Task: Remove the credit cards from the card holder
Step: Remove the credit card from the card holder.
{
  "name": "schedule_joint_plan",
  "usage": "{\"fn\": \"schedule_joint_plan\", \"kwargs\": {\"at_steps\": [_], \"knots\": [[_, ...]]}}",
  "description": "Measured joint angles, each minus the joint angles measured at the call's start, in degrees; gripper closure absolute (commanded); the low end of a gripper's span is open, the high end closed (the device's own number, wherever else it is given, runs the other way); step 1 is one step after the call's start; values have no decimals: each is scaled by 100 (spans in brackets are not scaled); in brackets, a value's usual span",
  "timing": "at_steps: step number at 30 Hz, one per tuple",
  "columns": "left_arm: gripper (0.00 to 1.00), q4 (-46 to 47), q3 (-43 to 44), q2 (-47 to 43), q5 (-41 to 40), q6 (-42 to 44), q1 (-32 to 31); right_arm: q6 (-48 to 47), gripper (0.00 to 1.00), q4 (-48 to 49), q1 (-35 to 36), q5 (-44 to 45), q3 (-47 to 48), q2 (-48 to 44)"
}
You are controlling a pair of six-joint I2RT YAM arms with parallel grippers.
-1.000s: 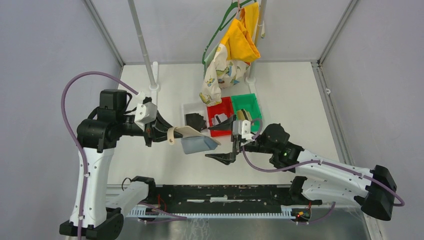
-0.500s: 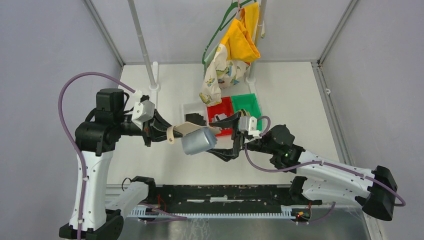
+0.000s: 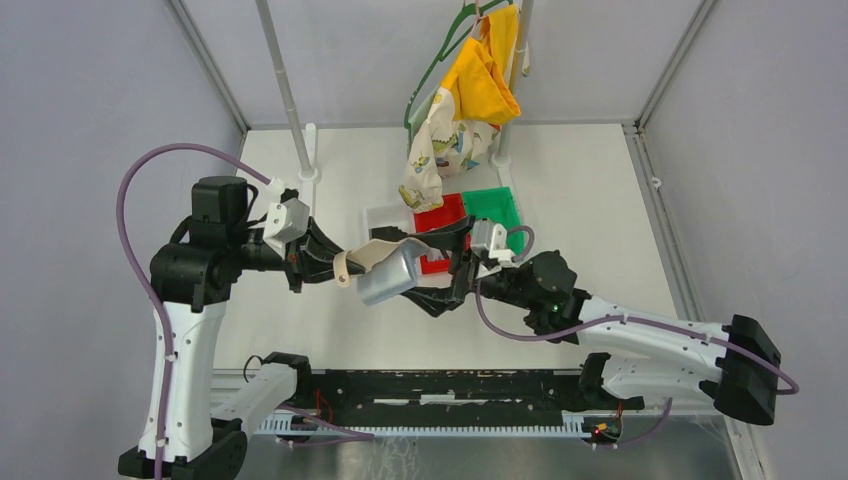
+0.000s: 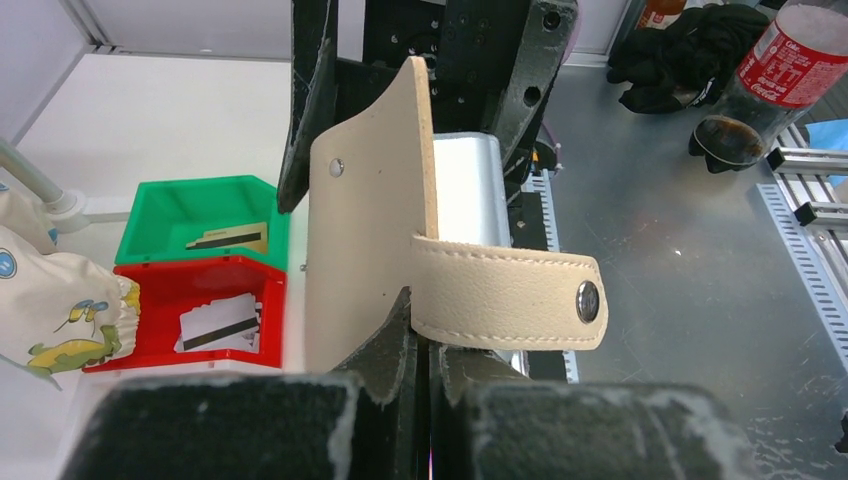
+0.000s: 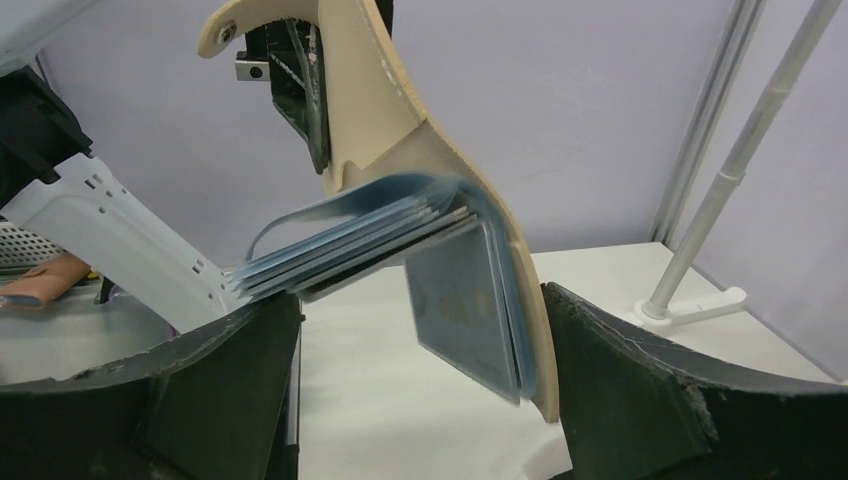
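Note:
My left gripper [image 3: 337, 266] is shut on the tan card holder [image 3: 378, 256] and holds it up in the air above the table. The left wrist view shows its flap [image 4: 365, 230] upright and its snap tab [image 4: 587, 300] folded over my shut left gripper [image 4: 432, 360]. Its clear sleeves [image 5: 350, 240] fan out and hang down, one holding a pale grey card [image 5: 465, 310]. My right gripper [image 3: 445, 272] is open, and its jaws [image 5: 420, 300] stand on either side of the sleeves without gripping. Loose credit cards lie in the red bin [image 4: 218, 328] and the green bin [image 4: 228, 238].
A white bin [image 3: 378, 213] with black cards [image 3: 383, 236], a red bin [image 3: 437, 218] and a green bin [image 3: 493, 205] stand mid-table behind the grippers. Yellow and printed clothes [image 3: 470, 90] hang on a rack at the back. An upright pole [image 3: 285, 90] stands at the back left.
My right gripper has moved left and up to the card holder, and its open jaws now straddle the sleeves. The sleeves have swung and fanned out. The left arm has barely moved.

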Motion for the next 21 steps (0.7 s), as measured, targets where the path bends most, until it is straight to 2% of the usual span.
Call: {"fn": "schedule_joint_plan", "kwargs": {"at_steps": [5,11,15,19,21], "knots": [[98,52,0,-2,-7,-13,2,-59,2,-142,105,-210,662,557],[98,57,-55,-59,52,-181,0,-485,5,-619,114,-588,1377,695],[98,55,-74,-87,149,-275,0,-776,19,-1058,111,-850,1674,697],[98,55,-74,-85,184,-310,0,-907,43,-1462,111,-1174,1888,717],[98,57,-74,-81,188,-319,0,-931,50,-1606,114,-1325,1945,748]]}}
